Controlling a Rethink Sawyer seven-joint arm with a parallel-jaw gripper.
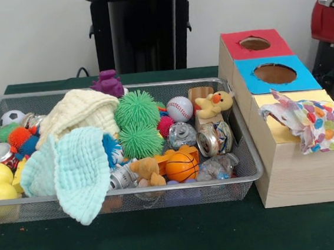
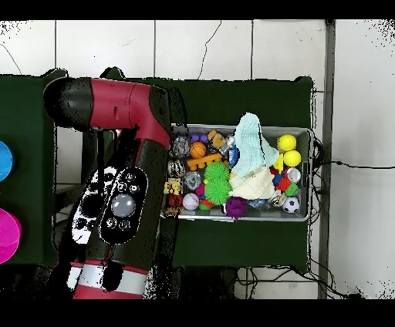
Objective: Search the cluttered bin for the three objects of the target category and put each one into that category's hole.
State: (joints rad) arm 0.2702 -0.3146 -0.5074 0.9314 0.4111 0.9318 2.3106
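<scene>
Cloth of soft white fabric with coloured dots lies draped over the yellow-topped wooden box, covering its hole, not pushed in. Hand not visible; state cannot be told. Press the cloth centre straight down through the hole. Silver wire-mesh bin sits beside the box on the green counter.
</scene>
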